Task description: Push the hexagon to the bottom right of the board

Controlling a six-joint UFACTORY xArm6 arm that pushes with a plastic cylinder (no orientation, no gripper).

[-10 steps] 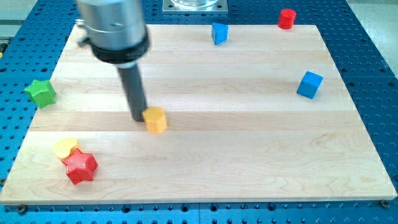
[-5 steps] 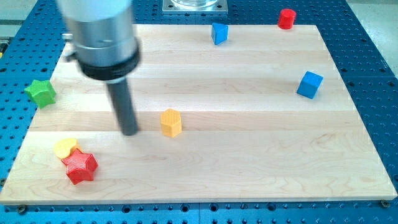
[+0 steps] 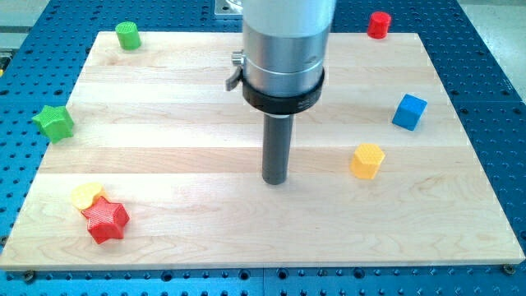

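The yellow-orange hexagon block (image 3: 366, 160) stands on the wooden board (image 3: 205, 230), right of the middle. My tip (image 3: 274, 181) rests on the board to the hexagon's left, a clear gap apart from it and slightly lower in the view. The arm's grey body rises above the rod and hides part of the board's top middle.
A blue cube (image 3: 409, 111) sits up and right of the hexagon. A red cylinder (image 3: 378, 24) is at the top right, a green cylinder (image 3: 127, 35) at the top left. A green star (image 3: 54, 122) lies off the left edge. A yellow block (image 3: 85, 195) touches a red star (image 3: 106, 219) at bottom left.
The hexagon has slid far to the right, from left of centre to right of centre. My tip has moved right behind it. The blue block at the top middle is now hidden by the arm.
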